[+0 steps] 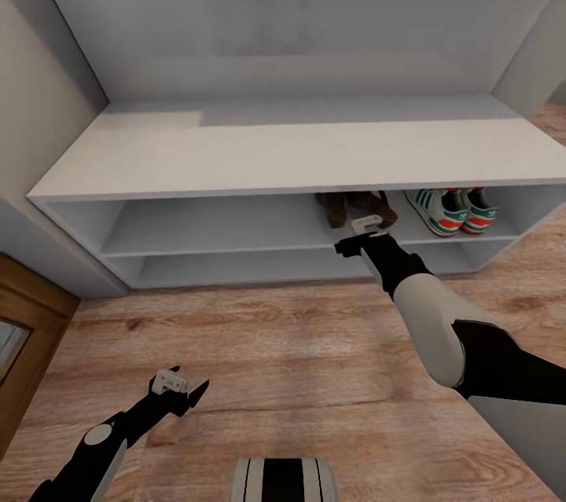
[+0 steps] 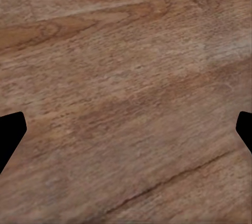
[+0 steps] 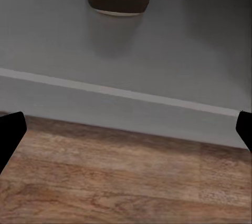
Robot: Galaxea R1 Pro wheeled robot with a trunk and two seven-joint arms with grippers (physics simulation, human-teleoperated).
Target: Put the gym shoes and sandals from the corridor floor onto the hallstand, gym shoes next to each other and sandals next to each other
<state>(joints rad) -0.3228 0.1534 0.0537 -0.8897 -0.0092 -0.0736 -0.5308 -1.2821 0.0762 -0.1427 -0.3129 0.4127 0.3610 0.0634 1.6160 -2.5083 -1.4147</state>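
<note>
Both gym shoes (image 1: pixel 452 210) and both sandals (image 1: pixel 354 209) sit on the hallstand's (image 1: pixel 259 144) upper shelf, at one o'clock. The right gripper (image 1: pixel 369 225) is wide open and empty, like the left gripper (image 1: pixel 179 386). Pull straight out; don't bump the sandals.

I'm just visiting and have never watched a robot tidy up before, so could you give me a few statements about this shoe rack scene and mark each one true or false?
1. The gym shoes sit on the floor. False: they stand on the upper open shelf of the hallstand.
2. The sandals are on the same shelf, beside the gym shoes. True.
3. The right gripper is at the front edge of that shelf, open and holding nothing. True.
4. The left gripper grips a sandal. False: it is open over the bare corridor floor.
5. Shoes stand on the hallstand's flat top. False: its top is bare.
</note>
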